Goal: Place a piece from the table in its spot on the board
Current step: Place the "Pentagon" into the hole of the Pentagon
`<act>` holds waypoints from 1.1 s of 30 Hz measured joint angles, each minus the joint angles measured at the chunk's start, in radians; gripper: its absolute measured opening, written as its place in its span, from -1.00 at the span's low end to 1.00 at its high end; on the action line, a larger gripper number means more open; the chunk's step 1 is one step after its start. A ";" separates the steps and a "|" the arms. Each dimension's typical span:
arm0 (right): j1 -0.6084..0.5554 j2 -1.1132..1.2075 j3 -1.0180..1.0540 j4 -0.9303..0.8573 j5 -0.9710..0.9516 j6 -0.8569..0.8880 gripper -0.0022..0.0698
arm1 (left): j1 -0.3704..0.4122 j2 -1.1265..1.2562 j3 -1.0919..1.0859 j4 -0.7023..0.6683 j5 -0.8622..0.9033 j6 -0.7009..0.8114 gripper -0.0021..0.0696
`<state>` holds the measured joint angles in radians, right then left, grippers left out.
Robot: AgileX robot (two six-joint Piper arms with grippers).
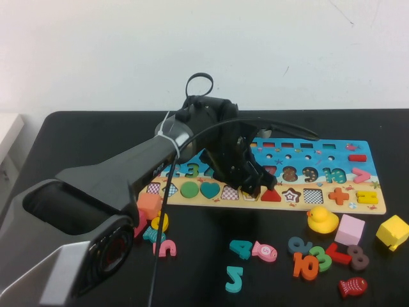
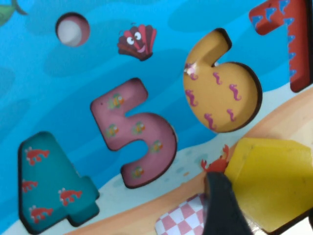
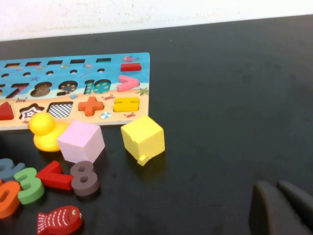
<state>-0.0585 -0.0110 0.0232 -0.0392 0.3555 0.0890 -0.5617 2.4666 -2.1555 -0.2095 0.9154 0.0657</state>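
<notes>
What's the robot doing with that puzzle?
The left gripper is down over the board's row of shape holes, with the yellow piece at its fingers, lying on the board just below the 6. You can't quite tell if it sits in its hole yet. The right gripper waits well above the bare table, away from the board, beyond the yellow cube. More numbers and toys lie loose in front.

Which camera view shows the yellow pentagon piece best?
The left wrist view: the pentagon piece fills a corner, on the board beside a finger of the left gripper. The high view hides it behind that arm; the right wrist view does not show it.
</notes>
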 joint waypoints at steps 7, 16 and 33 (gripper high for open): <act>0.000 0.000 0.000 0.000 0.000 0.000 -0.89 | -0.002 0.000 -0.002 -0.002 0.022 -0.033 -0.04; 0.000 0.000 0.000 0.000 0.000 0.000 -0.89 | -0.004 0.004 -0.021 -0.008 0.067 -0.048 -0.04; 0.000 0.000 0.000 0.000 0.000 0.000 -0.89 | -0.022 0.005 -0.022 0.006 0.060 0.052 -0.04</act>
<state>-0.0585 -0.0110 0.0232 -0.0392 0.3555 0.0890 -0.5834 2.4713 -2.1773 -0.2035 0.9758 0.1178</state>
